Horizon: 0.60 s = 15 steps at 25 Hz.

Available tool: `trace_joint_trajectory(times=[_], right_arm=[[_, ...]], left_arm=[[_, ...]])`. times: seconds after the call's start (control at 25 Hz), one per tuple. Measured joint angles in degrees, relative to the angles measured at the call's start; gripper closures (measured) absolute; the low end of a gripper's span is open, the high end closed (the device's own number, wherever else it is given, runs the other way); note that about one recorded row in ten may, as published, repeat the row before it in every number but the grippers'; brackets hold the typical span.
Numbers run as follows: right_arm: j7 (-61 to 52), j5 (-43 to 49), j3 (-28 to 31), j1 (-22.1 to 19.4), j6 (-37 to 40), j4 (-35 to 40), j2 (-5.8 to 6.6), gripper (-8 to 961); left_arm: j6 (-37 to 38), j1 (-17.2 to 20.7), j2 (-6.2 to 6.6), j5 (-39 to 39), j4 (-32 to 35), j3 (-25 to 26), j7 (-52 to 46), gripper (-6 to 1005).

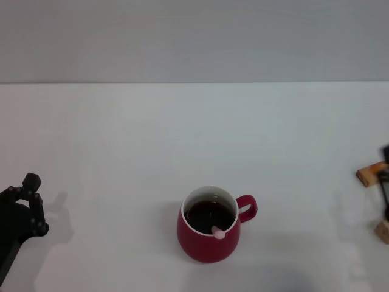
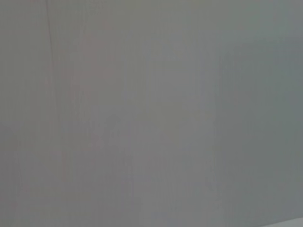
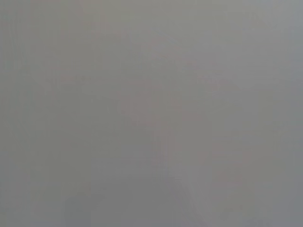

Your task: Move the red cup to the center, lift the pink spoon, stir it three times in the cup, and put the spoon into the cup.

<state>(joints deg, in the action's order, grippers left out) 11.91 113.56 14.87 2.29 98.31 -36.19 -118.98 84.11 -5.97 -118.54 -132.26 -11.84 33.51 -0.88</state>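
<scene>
**Spoon in cup, both arms backed off to the edges**

Left gripper (image 1: pixel 21 210) sits at the far left edge of the head view, about 9 o'clock from the mug, well apart from it. Nothing in it; can't tell how far the fingers are spread from this angle.

Red cup (image 1: pixel 208 234) stands upright on the white table (image 1: pixel 121 152), near centre and toward the robot, dark liquid inside, loop handle pointing to roughly 2 o'clock. Pink spoon (image 1: pixel 217 231) is in the cup: only its rounded end shows, leaning on the rim at about 5 o'clock. Long axis looks to run down into the liquid, but the submerged part is hidden.

Right gripper (image 1: pixel 383 198) is at the far right edge, roughly 3 o'clock from the cup, well apart, mostly cut off; finger state can't be told. Holds nothing visible.

Both wrist views show only blank grey.

Judgement: task looks finished. If a regrasp were needed, the spoon end leans toward the right arm's side.
</scene>
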Motion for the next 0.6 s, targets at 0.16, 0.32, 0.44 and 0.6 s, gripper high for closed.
trace_joint_trajectory(times=[0.16, 0.32, 0.44, 0.6], right_arm=[[0.75, -4.48, -0.39, -0.9, -0.81, 0.3, 0.25, 399], [0.44, -8.03, -0.64, -2.23, -2.19, 0.28, -0.04, 381], [0.3, -8.84, -0.61, -2.71, -2.17, 0.25, -0.11, 342], [-0.23, -10.57, -0.6, -3.34, -2.2, 0.51, -0.01, 290]], left_arm=[[0.86, 0.0, 0.07, 0.15, -0.02, 0.3, 0.09, 1000], [1.11, 0.0, 0.07, 0.22, -0.03, 0.75, 0.16, 1001], [1.13, 0.0, 0.06, 0.25, 0.07, 1.67, 0.18, 1001], [1.14, 0.0, 0.06, 0.32, 0.28, 2.31, 0.19, 1001]])
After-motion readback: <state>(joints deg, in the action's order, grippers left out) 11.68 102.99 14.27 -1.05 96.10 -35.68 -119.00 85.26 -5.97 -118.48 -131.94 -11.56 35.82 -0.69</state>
